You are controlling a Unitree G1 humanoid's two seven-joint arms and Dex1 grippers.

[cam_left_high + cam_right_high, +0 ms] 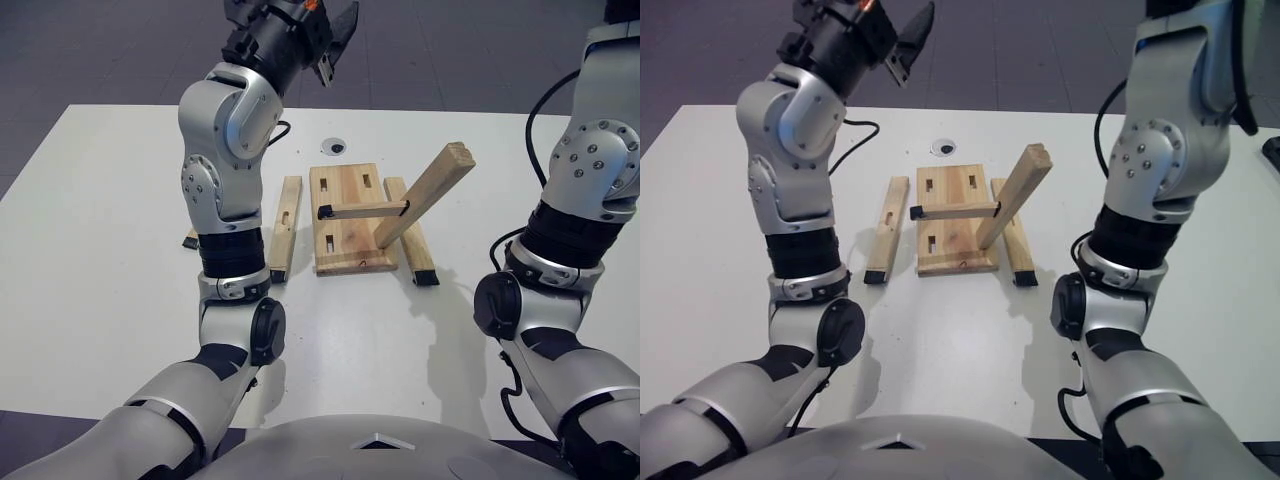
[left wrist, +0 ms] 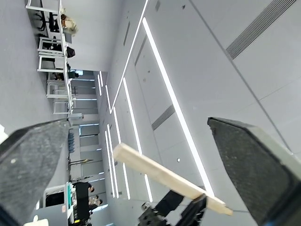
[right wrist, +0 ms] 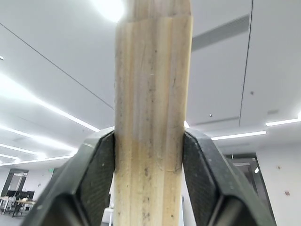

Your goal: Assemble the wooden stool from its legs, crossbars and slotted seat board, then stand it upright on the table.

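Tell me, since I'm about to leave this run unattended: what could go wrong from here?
1. The leg standing in the seat board leans well off upright, with a crossbar jutting from it; a nudge might lever it out.
2. The right gripper is shut on a wooden piece held aloft; lowered carelessly, it could strike that leaning leg.
3. A loose leg lies close beside the left arm and could be swept aside.

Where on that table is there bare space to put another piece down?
Bare table lies along the near edge before the seat board, across the far left corner, and on the right beyond the right-hand leg. The middle is crowded: the seat board carries a tilted leg with a crossbar, and the left-hand leg and right-hand leg lie close beside it.
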